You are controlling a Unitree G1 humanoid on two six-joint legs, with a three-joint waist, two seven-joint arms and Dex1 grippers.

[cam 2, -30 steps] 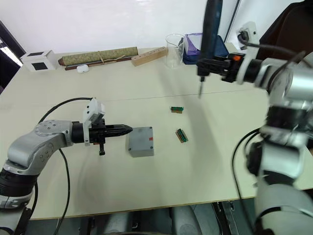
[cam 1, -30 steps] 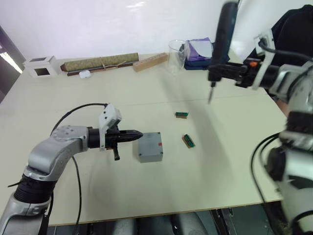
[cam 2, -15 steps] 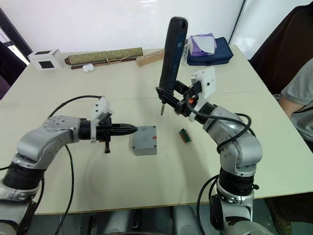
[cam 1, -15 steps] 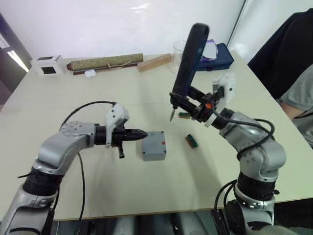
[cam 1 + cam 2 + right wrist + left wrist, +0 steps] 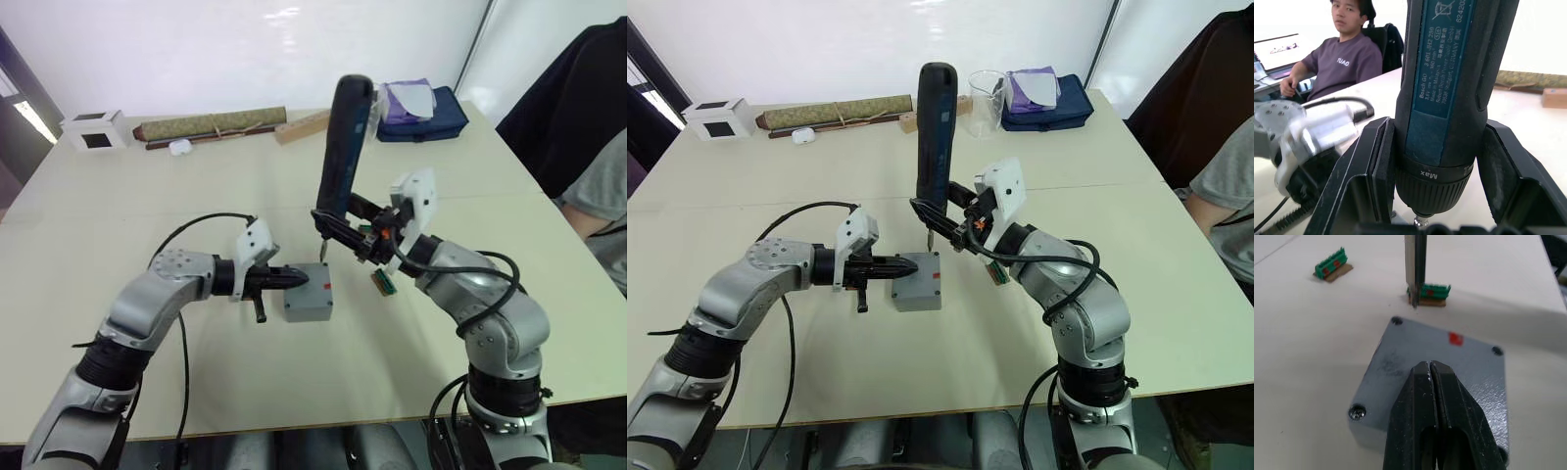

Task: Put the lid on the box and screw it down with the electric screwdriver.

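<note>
The grey box (image 5: 310, 305) sits mid-table with the lid (image 5: 1449, 357) on it, red mark (image 5: 1455, 338) up. My left gripper (image 5: 300, 279) is shut and empty, its tip (image 5: 1430, 366) lying over the lid's middle. My right gripper (image 5: 359, 229) is shut on the electric screwdriver (image 5: 343, 147), which it holds nearly upright. The dark fingers (image 5: 1374, 166) clamp the tool's lower body (image 5: 1449, 88). The thin bit (image 5: 1414, 293) hangs just beyond the lid's far edge, near a corner hole (image 5: 1396, 321).
Two green connectors (image 5: 1333, 270) (image 5: 1430, 293) lie right of the box. Along the far edge stand a white cube (image 5: 95, 129), a rolled scroll (image 5: 211, 124), a wooden block (image 5: 304, 122), a beaker (image 5: 982, 88) and a blue bag (image 5: 421, 100). A person (image 5: 588, 127) sits at the right.
The right arm swung the screwdriver in from the far right and lowered it, so its bit now hangs by the box. The left gripper slid right onto the lid.
</note>
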